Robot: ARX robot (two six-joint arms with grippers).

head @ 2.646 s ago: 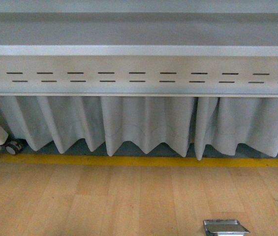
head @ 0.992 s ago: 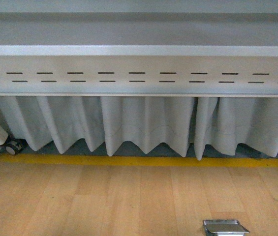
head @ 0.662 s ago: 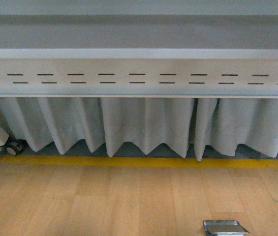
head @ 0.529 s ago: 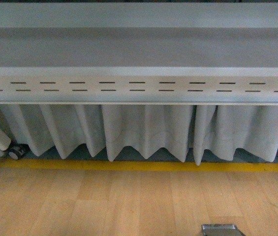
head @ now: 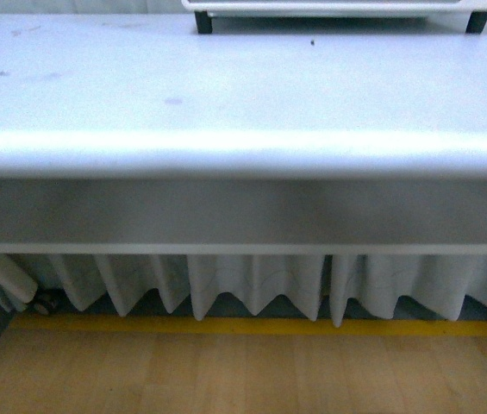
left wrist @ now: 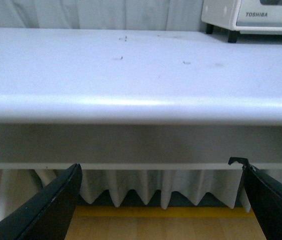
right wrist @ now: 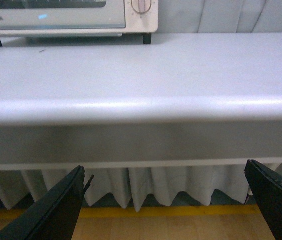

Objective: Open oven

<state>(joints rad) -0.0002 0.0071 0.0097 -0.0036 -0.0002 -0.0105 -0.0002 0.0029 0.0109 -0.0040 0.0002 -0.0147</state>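
Note:
The oven (left wrist: 253, 17) is a cream box with TOSHIBA on its front, standing on black feet at the far side of a white table (head: 243, 95). In the front view only the oven's bottom edge (head: 338, 7) shows. The right wrist view shows the lower strip of the oven (right wrist: 71, 17) with its glass door and a beige knob (right wrist: 141, 5). My left gripper (left wrist: 160, 200) and my right gripper (right wrist: 165, 200) are both open and empty. They hang below and in front of the table's front edge, far from the oven. The oven's handle is out of view.
Below the table's rounded front edge (head: 243, 142) runs a grey apron. Behind it hangs a pleated white curtain (head: 260, 285). A yellow line (head: 252, 326) crosses the wooden floor (head: 226, 375). A caster wheel (head: 45, 302) sits low at the left.
The front view has risen. The table top and the oven's base have come into sight. The slotted panel and the metal floor plate have dropped out of view.

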